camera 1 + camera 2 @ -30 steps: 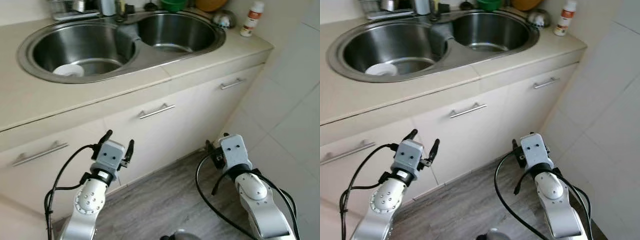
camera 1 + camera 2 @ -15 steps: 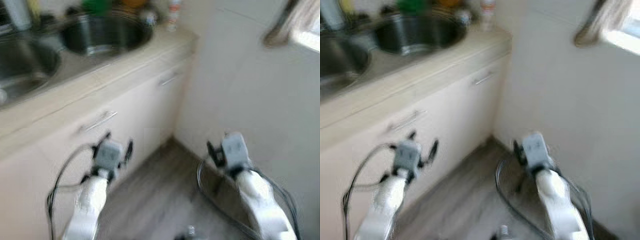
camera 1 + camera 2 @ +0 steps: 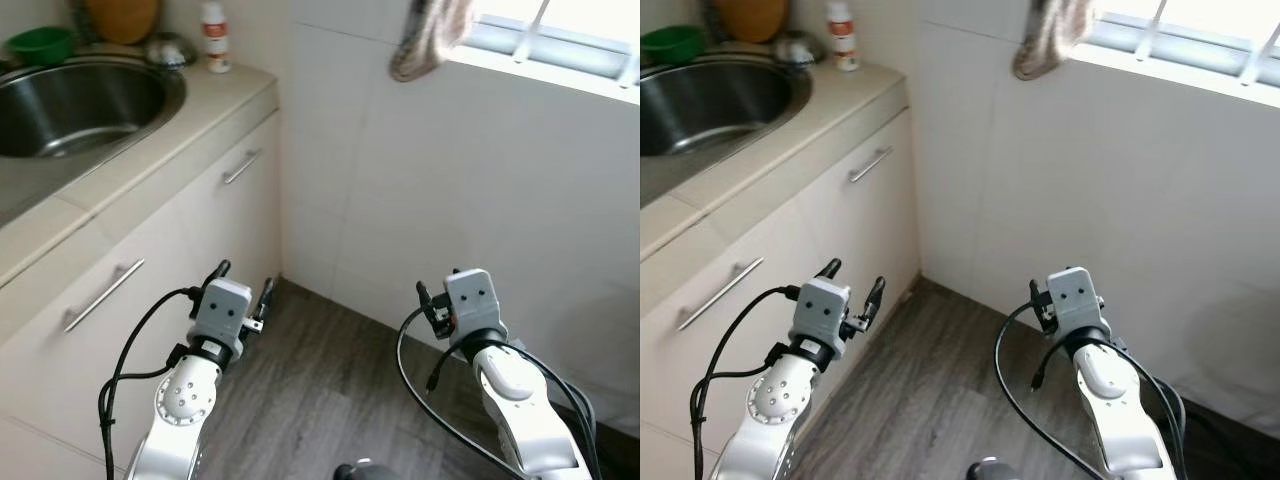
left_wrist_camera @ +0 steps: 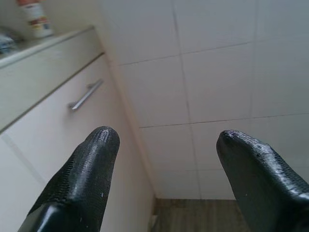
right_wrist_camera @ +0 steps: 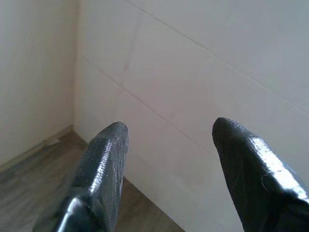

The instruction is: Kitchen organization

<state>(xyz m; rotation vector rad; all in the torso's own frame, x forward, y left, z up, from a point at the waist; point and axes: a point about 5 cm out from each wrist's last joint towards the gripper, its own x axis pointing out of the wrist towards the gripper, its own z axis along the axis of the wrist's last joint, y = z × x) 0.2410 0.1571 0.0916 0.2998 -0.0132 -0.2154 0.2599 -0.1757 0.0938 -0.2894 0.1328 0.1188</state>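
Hanging spread and empty, the left gripper [image 3: 241, 283] had the counter edge [image 3: 190, 125] beside it; right gripper [image 5: 166, 137], likewise parted and empty, faced bare wall tiles [image 5: 203, 58]. Bottle [image 3: 212, 37] label unreadable.

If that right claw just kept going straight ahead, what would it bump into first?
Probably the white tiled wall: the right gripper, fingers open, points straight at it with nothing between. How far off it is can't be judged.

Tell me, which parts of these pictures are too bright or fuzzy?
Left eye view: the window is glaring white, washed out; everything else is sharp. Left wrist view: the black fingers up close look sharp, and the bottle far off is blurry. Right wrist view: even light on the tiled wall.
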